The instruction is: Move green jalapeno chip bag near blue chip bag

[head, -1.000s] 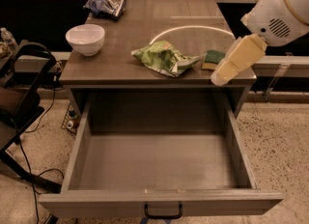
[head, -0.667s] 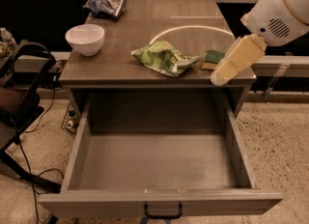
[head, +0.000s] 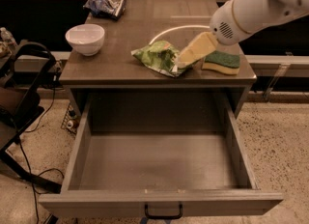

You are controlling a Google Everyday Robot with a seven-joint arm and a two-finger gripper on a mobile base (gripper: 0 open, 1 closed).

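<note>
The gripper (head: 182,63) slants down from the right, its tip at the right edge of the green jalapeno chip bag (head: 155,56). The bag lies near the middle of the worktop's (head: 125,30) front edge. I cannot tell whether the gripper is open or closed. A green-topped sponge (head: 221,62) lies toward the front right corner. The blue chip bag (head: 104,6) sits at the back left corner, well apart from the green one, and a white bowl (head: 85,38) sits near the left edge.
</note>
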